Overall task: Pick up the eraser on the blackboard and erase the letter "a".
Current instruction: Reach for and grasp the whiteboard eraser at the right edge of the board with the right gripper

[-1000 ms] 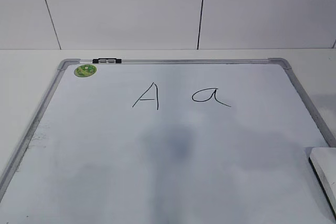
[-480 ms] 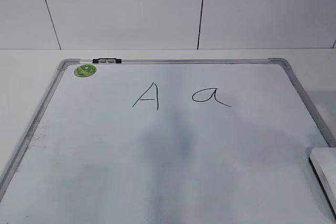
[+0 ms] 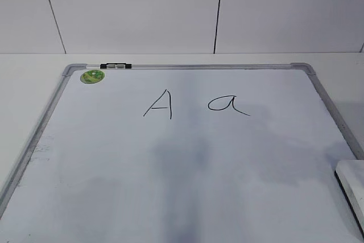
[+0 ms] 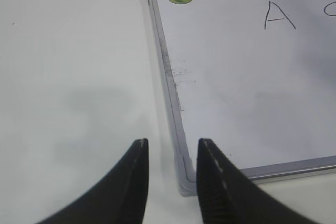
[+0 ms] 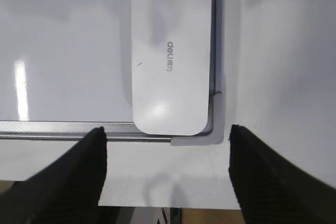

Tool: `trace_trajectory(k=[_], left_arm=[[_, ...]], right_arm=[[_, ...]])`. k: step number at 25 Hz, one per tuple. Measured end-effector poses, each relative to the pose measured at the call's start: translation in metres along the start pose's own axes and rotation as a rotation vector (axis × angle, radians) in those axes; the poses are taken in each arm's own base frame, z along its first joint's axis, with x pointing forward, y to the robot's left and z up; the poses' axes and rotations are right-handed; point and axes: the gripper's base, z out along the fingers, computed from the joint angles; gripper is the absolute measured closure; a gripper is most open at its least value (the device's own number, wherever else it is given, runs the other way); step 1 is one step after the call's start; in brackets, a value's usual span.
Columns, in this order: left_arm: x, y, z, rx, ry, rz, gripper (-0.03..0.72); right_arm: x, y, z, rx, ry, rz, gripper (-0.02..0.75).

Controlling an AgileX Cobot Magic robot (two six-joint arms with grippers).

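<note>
Two grippers idle: right gripper (image 5: 165, 145) spread wide above eraser (image 5: 170, 59), left gripper (image 4: 172, 156) narrowly apart over table (image 4: 73, 77). Eraser flat in blackboard (image 3: 182, 163) near-right corner; "a" (image 3: 227, 105) intact, far centre. Step: approach. Next: descend, clamp eraser sides.

1. The eraser (image 5: 171, 56) is white with small grey lettering.
2. The blackboard (image 3: 187, 163) is white, framed in grey.
3. The letter "a" (image 3: 227, 105) is black.
4. The magnet (image 3: 92, 76) is green.
5. The tabletop (image 4: 73, 77) is white.
</note>
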Motion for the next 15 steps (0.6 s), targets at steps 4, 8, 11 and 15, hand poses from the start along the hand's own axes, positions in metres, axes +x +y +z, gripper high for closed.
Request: trace_trajectory(k=[4, 8, 11, 15], left_arm=[[0.0, 0.0, 0.0, 0.0, 0.0, 0.0, 0.453], [0.0, 0.0, 0.0, 0.0, 0.0, 0.0, 0.453], [0.0, 0.0, 0.0, 0.0, 0.0, 0.0, 0.454], [0.0, 0.0, 0.0, 0.0, 0.0, 0.0, 0.454]], right_arm=[[-0.006, 0.0, 0.013, -0.01, 0.062, 0.008, 0.163], [-0.011, 0.0, 0.022, -0.011, 0.097, 0.011, 0.164], [-0.017, 0.0, 0.027, -0.01, 0.078, 0.013, 0.163], [-0.023, -0.001, 0.031, -0.003, 0.045, 0.01, 0.163]])
